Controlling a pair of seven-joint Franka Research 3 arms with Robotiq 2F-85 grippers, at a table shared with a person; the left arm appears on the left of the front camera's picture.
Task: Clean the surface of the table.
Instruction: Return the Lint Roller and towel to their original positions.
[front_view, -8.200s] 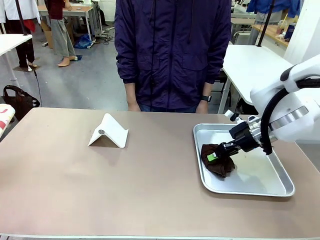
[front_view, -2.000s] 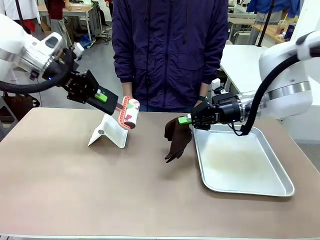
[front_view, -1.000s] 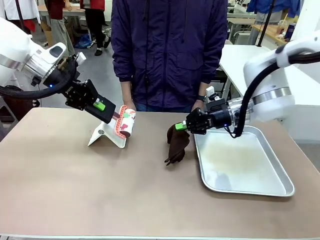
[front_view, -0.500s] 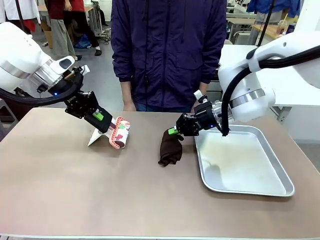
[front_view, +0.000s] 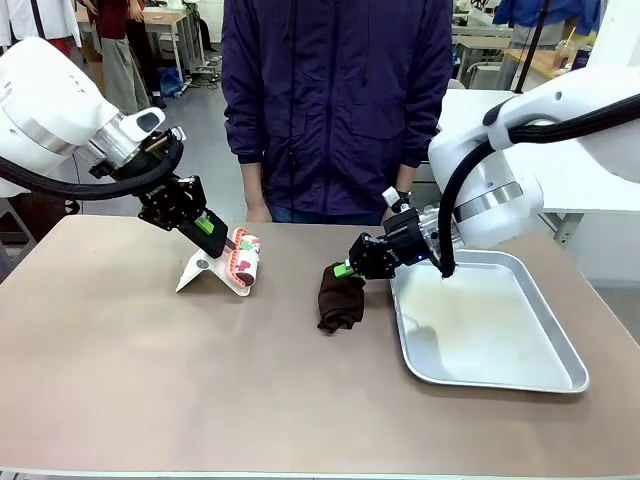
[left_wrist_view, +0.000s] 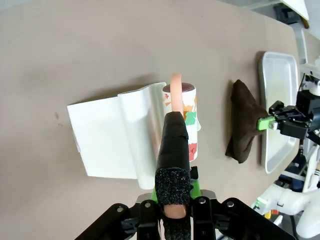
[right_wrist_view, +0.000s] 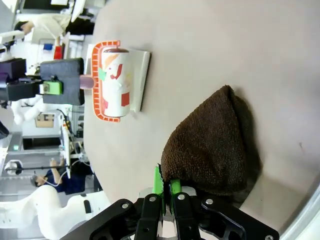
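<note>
Beside tray (front_view: 560, 385), R gripper (front_view: 345, 269) pinches brown cloth (front_view: 340, 298) on table (front_view: 150, 390); L gripper (front_view: 216, 238) clamps lint roller (front_view: 243, 258) over white stand (front_view: 200, 273).

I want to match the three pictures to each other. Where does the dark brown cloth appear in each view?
Front view: the brown cloth is at centre, on the table, hanging from the shut right gripper.
Left wrist view: right of centre, beside the metal tray.
Right wrist view: lower right, just above the gripper's own fingers.
Shared landmark: the patterned lint roller, held by the left gripper.
</note>
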